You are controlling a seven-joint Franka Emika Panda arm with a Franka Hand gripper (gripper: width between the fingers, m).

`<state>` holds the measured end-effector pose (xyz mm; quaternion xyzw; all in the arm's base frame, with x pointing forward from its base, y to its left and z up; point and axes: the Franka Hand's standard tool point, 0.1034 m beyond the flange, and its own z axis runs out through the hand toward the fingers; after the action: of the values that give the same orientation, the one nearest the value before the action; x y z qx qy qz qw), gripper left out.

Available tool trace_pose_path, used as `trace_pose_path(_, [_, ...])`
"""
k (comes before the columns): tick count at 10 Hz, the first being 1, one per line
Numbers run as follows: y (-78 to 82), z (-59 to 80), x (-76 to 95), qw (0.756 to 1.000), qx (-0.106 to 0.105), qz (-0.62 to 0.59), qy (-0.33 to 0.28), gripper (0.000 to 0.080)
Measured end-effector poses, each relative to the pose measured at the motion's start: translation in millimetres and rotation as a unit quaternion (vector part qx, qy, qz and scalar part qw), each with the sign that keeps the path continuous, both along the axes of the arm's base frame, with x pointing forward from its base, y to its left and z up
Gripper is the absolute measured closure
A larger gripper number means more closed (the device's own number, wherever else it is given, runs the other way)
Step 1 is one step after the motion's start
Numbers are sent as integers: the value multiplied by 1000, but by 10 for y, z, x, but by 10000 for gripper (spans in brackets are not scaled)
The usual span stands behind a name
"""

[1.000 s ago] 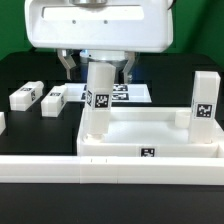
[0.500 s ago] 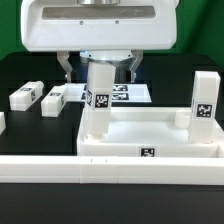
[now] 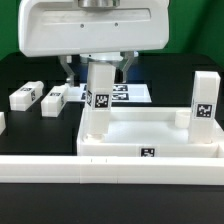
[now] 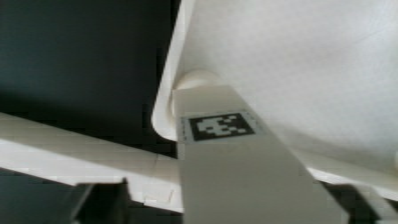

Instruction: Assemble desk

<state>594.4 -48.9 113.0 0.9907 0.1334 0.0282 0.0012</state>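
Observation:
The desk top is a white rimmed tray lying at the front. A white tagged leg stands upright in its near corner on the exterior view's left. Another leg stands upright at the corner on the right. My gripper hangs over the left leg with a finger on each side of its top, open, a small gap showing at each side. In the wrist view the same leg runs between my fingers over the tray. Two loose legs lie on the black table to the left.
The marker board lies flat behind the held corner. A long low white rail runs across the front, against the tray. Another white part shows at the left edge.
The two fingers have drawn inward toward the upright left leg. The arm, the legs and the tray have stayed in place.

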Motion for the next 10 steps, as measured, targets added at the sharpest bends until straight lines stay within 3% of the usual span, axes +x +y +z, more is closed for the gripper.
trace_pose_path(1, [-7,1,1,1000,0,0,0,510])
trace_pose_path(6, [-17,0,0,1000,0,-13,0,510])
trace_pose_path(10, [-20,1,0,993,7,-117,0,509])
